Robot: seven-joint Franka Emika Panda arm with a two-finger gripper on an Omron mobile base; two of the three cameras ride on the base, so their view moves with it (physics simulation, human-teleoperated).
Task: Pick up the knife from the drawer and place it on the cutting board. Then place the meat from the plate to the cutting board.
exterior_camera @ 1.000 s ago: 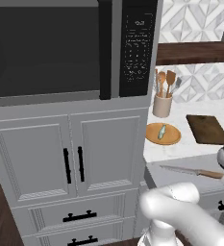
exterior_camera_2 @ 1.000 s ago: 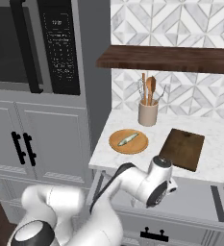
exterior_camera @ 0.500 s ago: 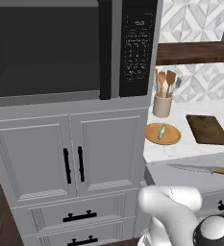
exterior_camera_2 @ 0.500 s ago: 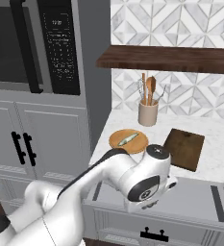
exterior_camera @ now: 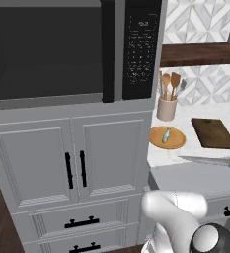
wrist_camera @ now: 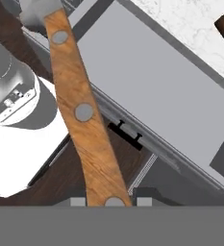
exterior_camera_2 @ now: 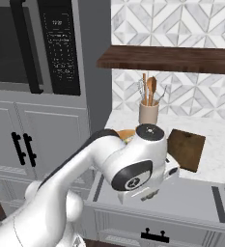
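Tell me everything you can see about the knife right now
The knife has a brown wooden handle with three round grey rivets and a slim silver-grey blade. In the hand view the handle runs up from between the tips of the tool, which is shut on it, so it is lifted, above the open drawer. In the left base view it lies about level, blade pointing left, in front of the cutting board.

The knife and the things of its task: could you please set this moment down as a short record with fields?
knife: wooden handle clamped between the fingertips; not yet on the board
hand: shut on the knife
drawer: pulled open
cutting board: on the counter, nothing on it
meat: lying on the plate
plate: on the counter, left of the cutting board
crock: behind the plate, holding wooden utensils
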